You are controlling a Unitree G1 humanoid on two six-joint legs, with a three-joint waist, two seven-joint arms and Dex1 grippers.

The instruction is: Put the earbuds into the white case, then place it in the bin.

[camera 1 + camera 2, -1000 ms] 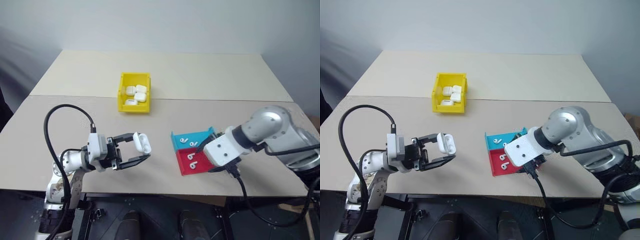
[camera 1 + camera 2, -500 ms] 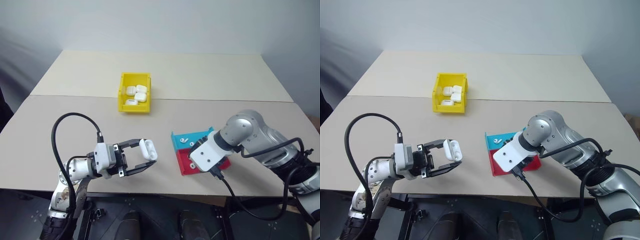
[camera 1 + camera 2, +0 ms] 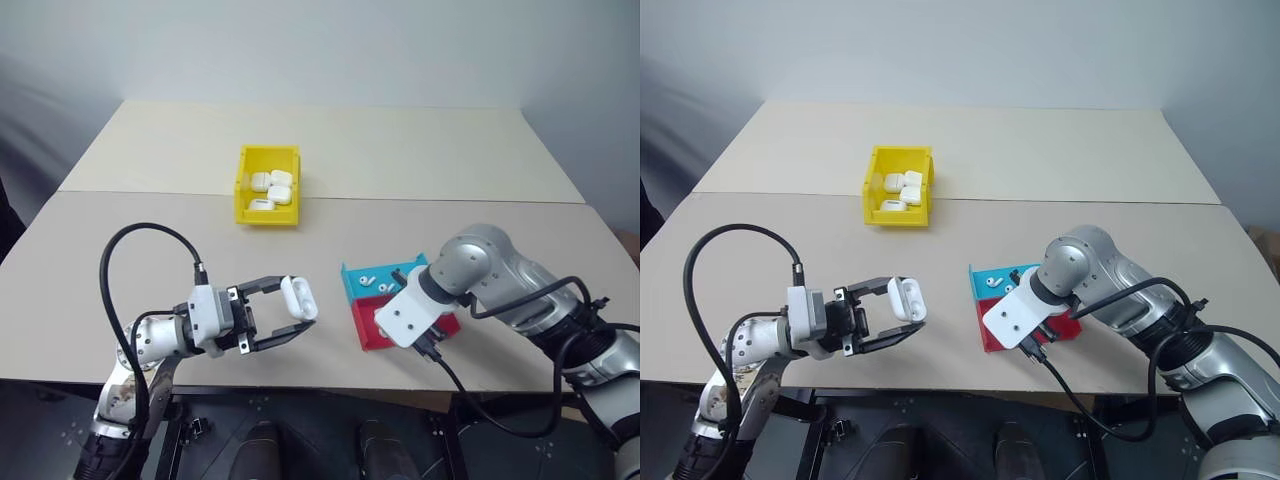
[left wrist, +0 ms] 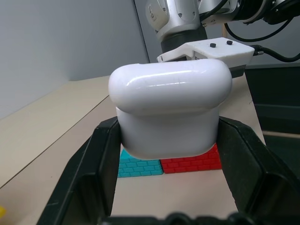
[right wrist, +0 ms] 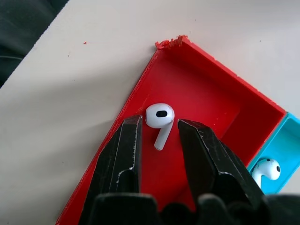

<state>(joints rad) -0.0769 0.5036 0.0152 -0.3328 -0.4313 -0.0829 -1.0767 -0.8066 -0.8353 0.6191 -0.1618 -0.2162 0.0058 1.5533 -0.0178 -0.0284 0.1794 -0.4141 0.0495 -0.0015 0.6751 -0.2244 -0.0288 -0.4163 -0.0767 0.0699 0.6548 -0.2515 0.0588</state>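
Beige table against plain grey wall

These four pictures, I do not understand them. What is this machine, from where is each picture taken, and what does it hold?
It is a humanoid robot with two arms, each ending in a two-fingered claw. Two pictures come from cameras on its head, looking down at a table. The other two come from cameras on each wrist.

On the table stand a yellow bin with white cases inside, a blue tray and a red tray, both with earbuds.

The left claw is shut on a white case. The right claw points down into the red tray, its fingers on either side of an earbud, not yet closed on it.
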